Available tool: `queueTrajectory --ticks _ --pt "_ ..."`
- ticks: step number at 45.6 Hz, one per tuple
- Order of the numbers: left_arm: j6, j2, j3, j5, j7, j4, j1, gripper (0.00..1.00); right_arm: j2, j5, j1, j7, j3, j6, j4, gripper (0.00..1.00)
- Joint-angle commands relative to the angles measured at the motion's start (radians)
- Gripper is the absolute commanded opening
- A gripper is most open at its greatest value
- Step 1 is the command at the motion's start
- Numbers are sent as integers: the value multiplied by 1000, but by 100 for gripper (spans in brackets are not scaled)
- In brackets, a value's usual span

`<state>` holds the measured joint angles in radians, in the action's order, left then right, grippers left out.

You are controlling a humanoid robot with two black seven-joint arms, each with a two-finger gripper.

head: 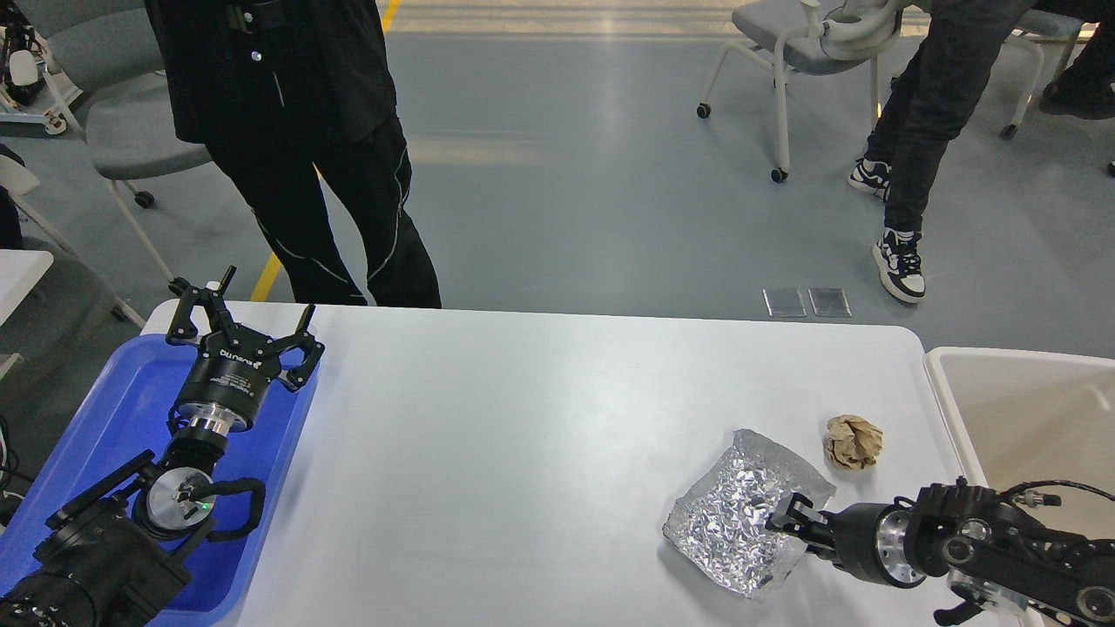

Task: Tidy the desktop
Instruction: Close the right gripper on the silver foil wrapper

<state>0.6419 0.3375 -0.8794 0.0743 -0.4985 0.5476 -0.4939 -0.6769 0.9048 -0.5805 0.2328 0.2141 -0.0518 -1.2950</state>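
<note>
The white desktop (540, 435) fills the middle of the head view. A crumpled silver foil sheet (736, 522) lies at its front right. A crumpled brown paper ball (854, 441) lies just behind the foil, apart from it. My right gripper (791, 515) reaches in from the right and its dark tips sit on the foil's right edge; I cannot tell whether they are closed on it. My left gripper (248, 306) is open and empty, fingers spread, above the far right corner of the blue tray (96, 427).
A beige bin (945, 409) stands against the desktop's right edge. A person in black (296, 131) stands at the far left edge of the desktop. Chairs and another person's legs are on the floor beyond.
</note>
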Motion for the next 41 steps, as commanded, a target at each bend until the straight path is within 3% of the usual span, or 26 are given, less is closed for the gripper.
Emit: queueTrajectory --ticks 1,21,41 --pt "-1 0 -1 -1 0 0 0 100 -1 32 -18 -1 -30 -2 8 3" --pt "1 0 0 -1 0 0 0 100 -18 71 -28 -1 -39 -7 3 0" --pt "-1 0 0 1 0 0 0 100 -202 54 -98 -9 -27 -62 -144 0"
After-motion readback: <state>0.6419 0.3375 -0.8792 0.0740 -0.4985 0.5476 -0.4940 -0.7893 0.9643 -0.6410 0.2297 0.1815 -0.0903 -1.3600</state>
